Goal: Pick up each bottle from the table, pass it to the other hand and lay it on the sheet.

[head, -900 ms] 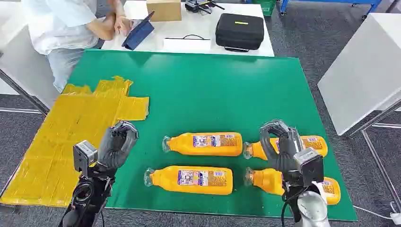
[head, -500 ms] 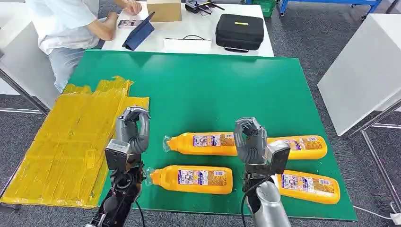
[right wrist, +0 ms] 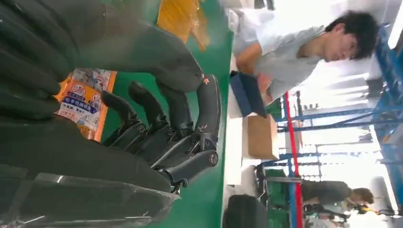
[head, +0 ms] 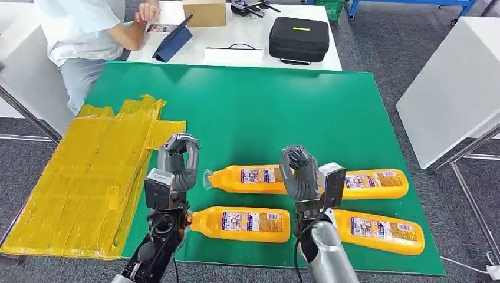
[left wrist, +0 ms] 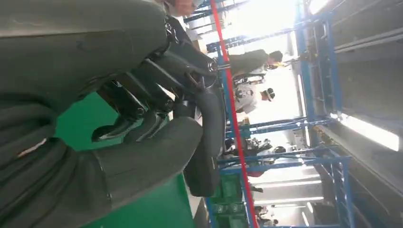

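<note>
Four orange bottles lie on their sides on the green table [head: 253,106]: far left [head: 253,178], far right [head: 377,183], near left [head: 239,223], near right [head: 380,231]. The crumpled yellow sheet [head: 82,177] covers the table's left side. My left hand [head: 178,162] is raised just left of the far left bottle's cap, fingers arched and holding nothing; the left wrist view shows its fingers [left wrist: 142,102] bent over the thumb. My right hand [head: 299,174] hangs between the two far bottles, empty and hiding the far right bottle's neck. A bottle label [right wrist: 85,102] lies beyond its fingers [right wrist: 161,123].
A person [head: 82,35] sits at the far left corner by a tablet [head: 173,42]. The white table behind carries a cardboard box [head: 204,12] and a black case [head: 299,38]. Another white table [head: 454,88] stands to the right. The green table's far half is bare except for the yellow sheet at the left.
Both hands have moved inward: the left hand rightward from over the sheet's edge to beside the far left bottle, the right hand leftward off the right-hand bottles. The bottles lie still.
</note>
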Controlling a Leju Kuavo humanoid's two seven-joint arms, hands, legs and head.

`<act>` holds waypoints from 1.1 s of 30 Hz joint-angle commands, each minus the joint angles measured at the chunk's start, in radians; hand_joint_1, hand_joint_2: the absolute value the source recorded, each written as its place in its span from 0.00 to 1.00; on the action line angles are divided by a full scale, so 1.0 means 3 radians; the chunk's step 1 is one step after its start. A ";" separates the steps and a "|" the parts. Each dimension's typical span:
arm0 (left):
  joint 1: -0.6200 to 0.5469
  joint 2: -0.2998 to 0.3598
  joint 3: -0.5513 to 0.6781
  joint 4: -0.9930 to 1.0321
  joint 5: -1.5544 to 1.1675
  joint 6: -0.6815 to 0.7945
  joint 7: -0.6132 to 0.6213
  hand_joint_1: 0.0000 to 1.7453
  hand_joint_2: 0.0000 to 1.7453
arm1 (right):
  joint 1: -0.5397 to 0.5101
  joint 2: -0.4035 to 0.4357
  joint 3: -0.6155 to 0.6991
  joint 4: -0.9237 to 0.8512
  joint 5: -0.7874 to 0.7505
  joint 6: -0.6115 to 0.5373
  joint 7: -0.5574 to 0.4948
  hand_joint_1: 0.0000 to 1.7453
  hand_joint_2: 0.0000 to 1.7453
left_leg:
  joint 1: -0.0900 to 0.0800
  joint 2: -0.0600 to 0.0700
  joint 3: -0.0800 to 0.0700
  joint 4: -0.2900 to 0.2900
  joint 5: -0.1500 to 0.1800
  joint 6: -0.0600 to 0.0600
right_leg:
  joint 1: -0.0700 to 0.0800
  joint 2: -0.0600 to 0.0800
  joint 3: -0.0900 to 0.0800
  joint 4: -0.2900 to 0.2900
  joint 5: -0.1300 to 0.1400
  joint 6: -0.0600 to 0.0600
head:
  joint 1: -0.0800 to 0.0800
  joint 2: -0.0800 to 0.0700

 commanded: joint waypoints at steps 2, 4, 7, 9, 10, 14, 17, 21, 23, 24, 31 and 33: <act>-0.0080 -0.0026 0.0107 0.0209 0.0047 0.0027 0.0105 0.00 1.00 | -0.0595 -0.0237 0.0647 0.0445 0.2137 -0.0879 0.0823 0.00 1.00 | 0.0002 0.0012 0.0028 0.0004 -0.0015 -0.0009 | 0.0004 0.0007 0.0025 0.0003 -0.0009 -0.0010 | 0.0001 0.0000; -0.0098 -0.0035 0.0134 0.0260 0.0050 -0.0002 0.0104 0.00 1.00 | -0.0699 -0.0252 0.0704 0.0492 0.2631 -0.0790 0.1057 0.00 1.00 | 0.0002 0.0012 0.0027 0.0003 -0.0013 -0.0008 | 0.0004 0.0007 0.0023 0.0001 -0.0007 -0.0009 | 0.0001 0.0000; -0.0119 -0.0050 0.0151 0.0314 0.0050 -0.0018 0.0099 0.00 1.00 | -0.0770 -0.0229 0.0733 0.0539 0.2979 -0.0682 0.1255 0.00 1.00 | 0.0003 0.0005 0.0030 0.0002 -0.0011 -0.0008 | 0.0005 -0.0002 0.0028 0.0000 -0.0009 -0.0010 | 0.0001 0.0000; -0.0128 -0.0060 0.0158 0.0339 0.0045 -0.0032 0.0093 0.00 1.00 | -0.0843 -0.0243 0.0820 0.0622 0.3281 -0.0523 0.1380 0.00 1.00 | 0.0001 0.0000 0.0017 -0.0001 -0.0004 -0.0004 | 0.0002 -0.0003 0.0016 -0.0002 -0.0004 -0.0007 | 0.0001 0.0000; -0.0128 -0.0064 0.0162 0.0343 0.0042 -0.0036 0.0093 0.00 1.00 | -0.0871 -0.0239 0.0848 0.0661 0.3360 -0.0459 0.1407 0.00 1.00 | 0.0003 0.0003 0.0023 0.0000 -0.0007 -0.0005 | 0.0004 -0.0001 0.0022 -0.0001 -0.0006 -0.0008 | 0.0001 0.0000; -0.0146 -0.0068 0.0166 0.0360 0.0031 -0.0034 0.0104 0.00 1.00 | -0.0956 -0.0211 0.0901 0.0805 0.3441 -0.0312 0.1426 0.00 1.00 | 0.0003 0.0002 0.0025 0.0001 -0.0008 -0.0005 | 0.0004 -0.0002 0.0024 0.0000 -0.0007 -0.0007 | 0.0000 0.0000; -0.0217 -0.0068 0.0191 0.0463 0.0040 -0.0068 0.0125 0.00 1.00 | -0.1073 -0.0147 0.0895 0.1097 0.3254 0.0028 0.1268 0.00 1.00 | 0.0002 -0.0002 0.0015 -0.0001 -0.0003 -0.0004 | 0.0003 -0.0004 0.0015 -0.0001 -0.0003 -0.0006 | 0.0001 0.0000; -0.0244 -0.0069 0.0199 0.0503 0.0053 -0.0118 0.0137 0.00 1.00 | -0.1217 -0.0139 0.0962 0.1529 0.3204 0.0187 0.1161 0.00 1.00 | 0.0003 -0.0001 0.0026 0.0000 -0.0007 -0.0006 | 0.0004 -0.0004 0.0025 0.0000 -0.0006 -0.0008 | 0.0001 0.0000; -0.0236 -0.0074 0.0196 0.0493 0.0053 -0.0119 0.0145 0.00 1.00 | -0.1231 -0.0142 0.0966 0.1588 0.3180 0.0222 0.1112 0.00 1.00 | 0.0003 -0.0002 0.0031 0.0001 -0.0009 -0.0008 | 0.0005 -0.0006 0.0031 0.0001 -0.0009 -0.0010 | 0.0001 0.0000; -0.0223 -0.0080 0.0193 0.0483 0.0051 -0.0128 0.0163 0.00 1.00 | -0.1249 -0.0143 0.0965 0.1662 0.3120 0.0279 0.1051 0.00 1.00 | 0.0003 -0.0003 0.0030 0.0000 -0.0009 -0.0006 | 0.0004 -0.0006 0.0030 0.0000 -0.0009 -0.0009 | 0.0001 0.0000; -0.0129 -0.0088 0.0217 0.0409 0.0000 -0.0144 0.0237 0.00 1.00 | -0.1320 -0.0127 0.1022 0.1941 0.3274 0.0217 0.1235 0.00 1.00 | 0.0003 -0.0001 0.0037 0.0003 -0.0015 -0.0007 | 0.0005 -0.0005 0.0037 0.0003 -0.0015 -0.0010 | 0.0001 0.0000; -0.0117 -0.0085 0.0229 0.0407 -0.0006 -0.0140 0.0247 0.00 1.00 | -0.1352 -0.0112 0.0999 0.2015 0.3291 0.0190 0.1288 0.00 1.00 | 0.0003 0.0000 0.0031 0.0002 -0.0012 -0.0006 | 0.0004 -0.0003 0.0030 0.0002 -0.0011 -0.0009 | 0.0001 0.0000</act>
